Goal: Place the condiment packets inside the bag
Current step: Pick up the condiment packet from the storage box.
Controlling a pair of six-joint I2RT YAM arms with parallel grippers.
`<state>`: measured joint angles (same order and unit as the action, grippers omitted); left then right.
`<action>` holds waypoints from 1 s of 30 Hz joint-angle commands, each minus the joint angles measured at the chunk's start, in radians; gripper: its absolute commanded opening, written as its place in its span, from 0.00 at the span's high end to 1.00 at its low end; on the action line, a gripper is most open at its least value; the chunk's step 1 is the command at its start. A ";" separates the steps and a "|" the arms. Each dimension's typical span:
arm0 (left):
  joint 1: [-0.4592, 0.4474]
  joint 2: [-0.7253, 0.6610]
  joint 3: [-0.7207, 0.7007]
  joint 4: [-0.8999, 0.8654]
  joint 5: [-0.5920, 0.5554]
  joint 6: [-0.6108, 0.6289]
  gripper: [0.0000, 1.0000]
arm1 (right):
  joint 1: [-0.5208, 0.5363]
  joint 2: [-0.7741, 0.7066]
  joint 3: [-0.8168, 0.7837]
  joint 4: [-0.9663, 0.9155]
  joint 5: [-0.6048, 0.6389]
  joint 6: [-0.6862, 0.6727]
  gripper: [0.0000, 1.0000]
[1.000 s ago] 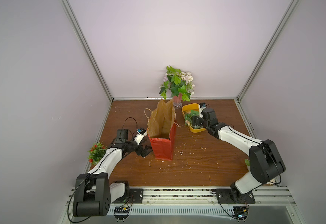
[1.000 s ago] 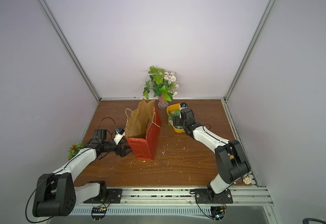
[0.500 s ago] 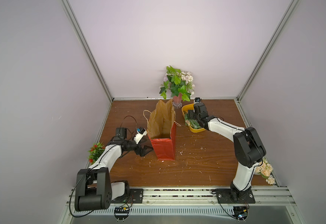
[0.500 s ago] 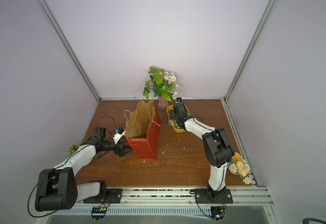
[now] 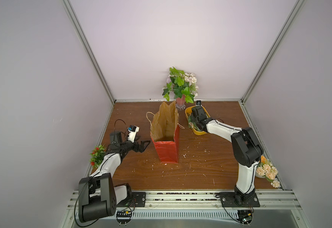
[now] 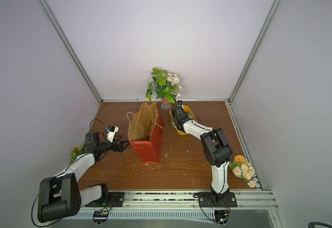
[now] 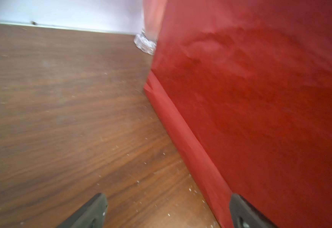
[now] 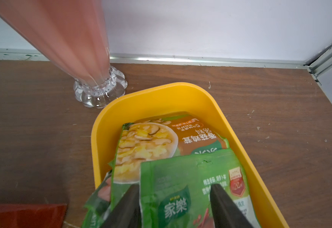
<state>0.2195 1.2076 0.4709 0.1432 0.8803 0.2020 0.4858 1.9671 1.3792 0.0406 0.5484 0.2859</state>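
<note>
The bag stands upright mid-table, red outside, brown inside, mouth open. My left gripper is open low beside its left wall, nothing between the fingers. Three green condiment packets lie overlapped in a yellow tub. My right gripper reaches into the tub. Its jaws stand partly apart over the top packet: one finger at its edge, the other on its printed face. A packet with a soup picture lies underneath.
A pink glass vase with leafy plants stands just behind the tub and bag. A small red-flowered plant sits by the left wall and peach flowers by the right arm's base. Walls close three sides.
The right arm's elbow has folded in toward the table and its gripper has shifted within the tub, with its jaws narrowing over the top packet. The left arm has shifted sideways and risen slightly.
</note>
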 commanded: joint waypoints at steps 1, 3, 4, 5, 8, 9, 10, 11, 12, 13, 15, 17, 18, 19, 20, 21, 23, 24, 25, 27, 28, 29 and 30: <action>0.011 0.022 -0.032 0.184 -0.088 -0.106 0.00 | 0.003 0.008 0.037 0.001 0.063 0.009 0.46; 0.014 0.042 -0.031 0.202 -0.107 -0.114 0.00 | 0.003 0.008 0.039 0.005 0.071 0.009 0.51; 0.016 0.049 -0.030 0.205 -0.108 -0.117 0.00 | 0.003 0.008 0.040 0.006 0.076 0.008 0.54; 0.016 0.056 -0.031 0.208 -0.107 -0.118 0.00 | 0.004 0.005 0.041 0.008 0.083 0.007 0.58; 0.016 0.063 -0.032 0.205 -0.109 -0.113 0.00 | 0.002 -0.004 0.036 0.016 0.101 0.002 0.71; 0.017 0.060 -0.035 0.206 -0.115 -0.111 0.00 | 0.003 -0.012 0.032 0.019 0.106 0.001 0.77; 0.016 0.054 -0.039 0.214 -0.119 -0.108 0.00 | 0.004 -0.019 0.027 0.026 0.108 0.000 0.82; 0.017 0.047 -0.045 0.223 -0.124 -0.106 0.00 | 0.003 -0.029 0.020 0.034 0.108 0.000 0.86; 0.017 0.037 -0.052 0.229 -0.128 -0.104 0.00 | 0.002 -0.039 0.011 0.043 0.106 -0.002 0.92; 0.017 0.030 -0.058 0.237 -0.131 -0.103 0.00 | 0.002 -0.053 0.000 0.054 0.099 -0.002 0.98; 0.017 0.016 -0.068 0.242 -0.137 -0.100 0.00 | 0.002 -0.086 -0.025 0.082 0.077 -0.005 1.00; 0.017 0.014 -0.072 0.246 -0.139 -0.099 0.00 | 0.000 -0.134 -0.060 0.108 0.046 -0.011 1.00; 0.017 0.014 -0.073 0.248 -0.145 -0.099 0.00 | 0.000 -0.159 -0.081 0.127 0.026 -0.013 1.00; 0.017 0.016 -0.073 0.249 -0.151 -0.098 0.00 | 0.000 -0.187 -0.101 0.147 0.010 -0.015 1.00; 0.016 0.016 -0.073 0.251 -0.156 -0.098 0.00 | 0.000 -0.216 -0.121 0.158 -0.001 -0.013 1.00; 0.017 0.017 -0.074 0.252 -0.158 -0.096 0.00 | 0.000 -0.243 -0.140 0.170 -0.015 -0.011 1.00; 0.016 0.020 -0.077 0.256 -0.160 -0.093 0.00 | 0.000 -0.303 -0.183 0.194 -0.042 -0.010 1.00; 0.017 0.018 -0.077 0.258 -0.162 -0.093 0.00 | 0.000 -0.334 -0.204 0.206 -0.053 -0.009 1.00; 0.016 0.017 -0.079 0.259 -0.164 -0.093 0.00 | 0.000 -0.361 -0.221 0.216 -0.071 -0.011 1.00; 0.017 0.015 -0.081 0.261 -0.165 -0.093 0.00 | -0.001 -0.406 -0.246 0.219 -0.095 -0.010 1.00; 0.016 0.014 -0.081 0.262 -0.167 -0.093 0.00 | -0.001 -0.428 -0.254 0.219 -0.103 -0.010 1.00; 0.015 0.015 -0.081 0.261 -0.167 -0.094 0.00 | -0.001 -0.452 -0.264 0.219 -0.109 -0.011 1.00; 0.017 0.016 -0.081 0.262 -0.167 -0.095 0.00 | -0.001 -0.472 -0.271 0.218 -0.113 -0.013 1.00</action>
<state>0.2230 1.2343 0.4023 0.3859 0.7208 0.1047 0.4881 1.5505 1.1194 0.2050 0.4770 0.2768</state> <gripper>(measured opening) 0.998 0.049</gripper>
